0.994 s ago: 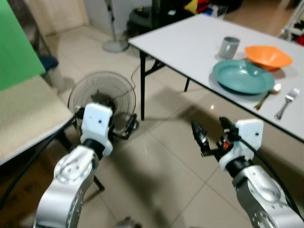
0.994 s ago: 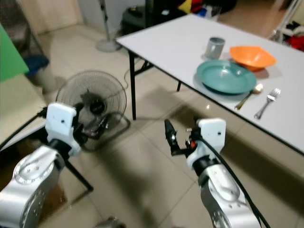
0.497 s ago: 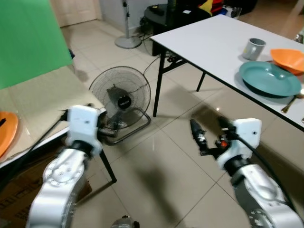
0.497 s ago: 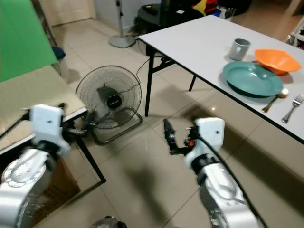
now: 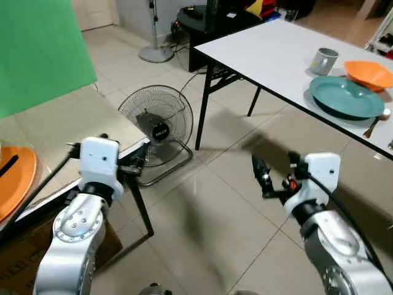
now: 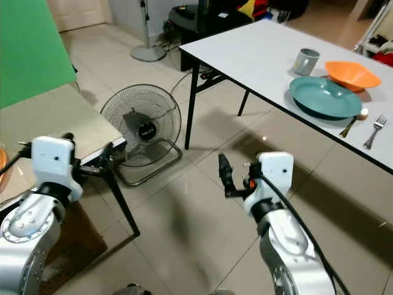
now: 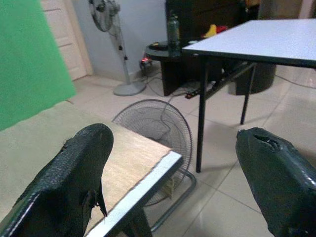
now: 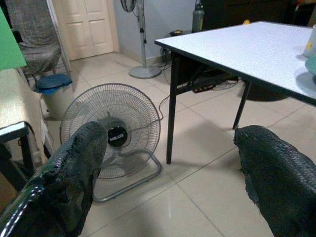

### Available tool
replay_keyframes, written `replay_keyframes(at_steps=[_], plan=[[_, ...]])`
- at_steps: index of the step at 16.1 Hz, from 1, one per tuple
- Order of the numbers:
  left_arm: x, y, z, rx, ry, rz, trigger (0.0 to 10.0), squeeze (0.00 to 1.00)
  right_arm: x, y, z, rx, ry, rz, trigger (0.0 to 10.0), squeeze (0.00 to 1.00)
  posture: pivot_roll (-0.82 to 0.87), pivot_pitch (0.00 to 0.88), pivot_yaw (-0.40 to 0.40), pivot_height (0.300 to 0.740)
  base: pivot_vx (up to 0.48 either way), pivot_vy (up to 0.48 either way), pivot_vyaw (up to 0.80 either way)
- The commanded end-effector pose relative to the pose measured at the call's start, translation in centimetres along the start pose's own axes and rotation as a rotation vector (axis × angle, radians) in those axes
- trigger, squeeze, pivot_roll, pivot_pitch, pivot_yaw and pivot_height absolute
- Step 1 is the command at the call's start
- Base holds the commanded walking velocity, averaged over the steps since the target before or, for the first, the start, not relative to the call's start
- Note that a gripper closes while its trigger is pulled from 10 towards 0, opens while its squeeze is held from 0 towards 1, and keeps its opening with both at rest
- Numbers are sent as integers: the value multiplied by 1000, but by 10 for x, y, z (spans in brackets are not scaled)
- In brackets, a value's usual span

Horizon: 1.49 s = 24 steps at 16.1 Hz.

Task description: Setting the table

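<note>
Both grippers hang open and empty above the tiled floor: the left gripper (image 7: 173,187) by a beige surface (image 5: 67,123), the right gripper (image 8: 168,182) facing a floor fan (image 5: 155,118). Farther off, the white surface (image 6: 258,52) carries a teal plate (image 6: 324,97), orange bowl (image 6: 351,74), mug (image 6: 304,61), spoon (image 6: 355,120) and fork (image 6: 374,131).

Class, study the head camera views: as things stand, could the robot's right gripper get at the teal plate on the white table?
Probably not yet. The right gripper hangs open over the floor, short of the white table, whose edge lies between it and the teal plate.
</note>
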<state>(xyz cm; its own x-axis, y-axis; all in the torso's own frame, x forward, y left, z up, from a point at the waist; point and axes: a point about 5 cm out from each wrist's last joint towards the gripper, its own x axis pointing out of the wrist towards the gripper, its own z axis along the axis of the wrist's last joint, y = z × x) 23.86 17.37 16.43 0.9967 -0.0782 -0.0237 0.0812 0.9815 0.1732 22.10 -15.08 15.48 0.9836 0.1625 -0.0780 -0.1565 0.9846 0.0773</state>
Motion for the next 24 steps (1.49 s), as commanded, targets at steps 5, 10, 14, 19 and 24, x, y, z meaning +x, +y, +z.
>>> replay_keyframes(at_steps=[5,10,14,19,24], plan=[[-5,-4,0,-19,2,6,10000,0,-1,3,1,-28,10,6,10000,0,44,99,-14,740,0,278,0],[-4,-6,1,-26,2,-1,10000,0,-3,1,0,-33,17,-1,10000,0,36,102,-13,740,0,276,0],[-5,-6,3,-27,-9,6,10000,0,2,3,1,-73,31,39,10000,420,46,94,-30,740,0,69,600],[-4,-4,3,-24,-18,-7,10000,0,4,7,-1,-48,33,63,10000,1000,50,73,-10,740,0,0,800],[-4,-9,9,-15,-52,-52,10000,0,7,8,-1,-41,26,70,10000,953,72,56,-7,740,0,0,640]])
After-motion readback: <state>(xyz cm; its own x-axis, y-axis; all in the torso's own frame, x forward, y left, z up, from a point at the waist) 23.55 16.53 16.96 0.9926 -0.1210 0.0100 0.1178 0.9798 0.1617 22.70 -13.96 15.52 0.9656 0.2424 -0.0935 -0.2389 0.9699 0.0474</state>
